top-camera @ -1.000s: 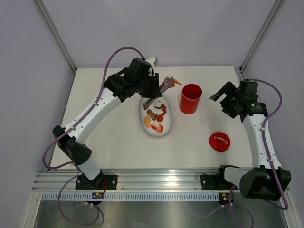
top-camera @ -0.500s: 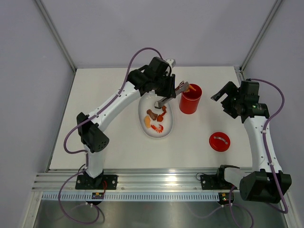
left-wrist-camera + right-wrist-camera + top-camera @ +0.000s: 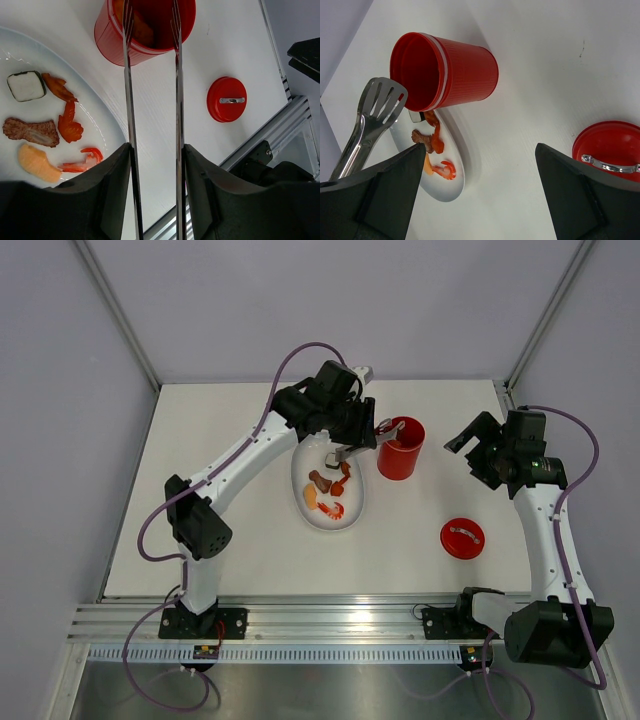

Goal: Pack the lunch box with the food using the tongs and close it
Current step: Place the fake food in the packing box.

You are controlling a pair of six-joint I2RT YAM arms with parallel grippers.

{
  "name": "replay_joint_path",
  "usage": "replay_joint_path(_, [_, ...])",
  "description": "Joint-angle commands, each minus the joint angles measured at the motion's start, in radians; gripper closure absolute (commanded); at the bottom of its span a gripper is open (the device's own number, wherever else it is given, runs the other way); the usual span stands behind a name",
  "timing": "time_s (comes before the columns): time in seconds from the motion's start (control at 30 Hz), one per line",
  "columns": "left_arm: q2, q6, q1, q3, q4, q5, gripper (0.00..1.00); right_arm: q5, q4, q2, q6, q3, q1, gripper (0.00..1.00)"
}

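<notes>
The lunch box stands upright and uncovered on the table, just right of the white oval plate. An orange food piece lies inside it (visible from the left wrist). The tongs reach over its open mouth, arms parted. The left gripper pinches the tongs, one finger against each arm. Other food pieces lie on the plate. The lid rests flat, handle up, well apart at near right. The right gripper is spread wide, holding nothing.
</notes>
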Motion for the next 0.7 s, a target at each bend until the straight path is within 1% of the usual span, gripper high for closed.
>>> replay_joint_path(0.0, [-0.019, 0.012, -0.005, 0.043, 0.057, 0.043, 0.55, 0.022, -0.001, -0.022, -0.013, 0.032, 0.010, 0.01])
replay_joint_path(0.1, [-0.058, 0.018, -0.006, 0.027, 0.064, 0.034, 0.63, 0.019, 0.001, -0.019, -0.010, 0.032, 0.010, 0.00])
replay_joint_path(0.13, [-0.071, 0.020, -0.006, 0.020, 0.071, 0.027, 0.67, 0.018, 0.004, -0.018, -0.008, 0.030, 0.009, 0.00])
replay_joint_path(0.23, [-0.137, 0.032, -0.006, -0.019, 0.075, -0.032, 0.70, 0.016, 0.010, -0.016, -0.008, 0.032, 0.010, 0.00])
replay_joint_path(0.3, [-0.188, 0.044, -0.006, -0.058, 0.069, -0.073, 0.69, 0.016, 0.010, -0.013, -0.008, 0.032, 0.010, 0.00])
replay_joint_path(0.37, [-0.216, 0.057, -0.003, -0.088, 0.048, -0.150, 0.66, 0.015, 0.013, -0.014, -0.008, 0.027, 0.010, 0.01])
replay_joint_path(0.47, [-0.248, 0.071, -0.002, -0.140, -0.003, -0.277, 0.63, 0.010, 0.019, -0.010, -0.008, 0.021, 0.010, 0.00])
replay_joint_path(0.5, [-0.253, 0.072, -0.002, -0.179, -0.012, -0.341, 0.61, 0.009, 0.021, -0.010, -0.007, 0.021, 0.010, 0.01])
replay_joint_path(0.6, [-0.272, 0.072, 0.006, -0.268, -0.029, -0.409, 0.56, 0.003, 0.028, -0.007, -0.005, 0.016, 0.010, 0.01])
replay_joint_path(0.67, [-0.279, 0.068, 0.010, -0.310, -0.023, -0.418, 0.53, -0.001, 0.029, -0.004, -0.005, 0.016, 0.010, 0.01])
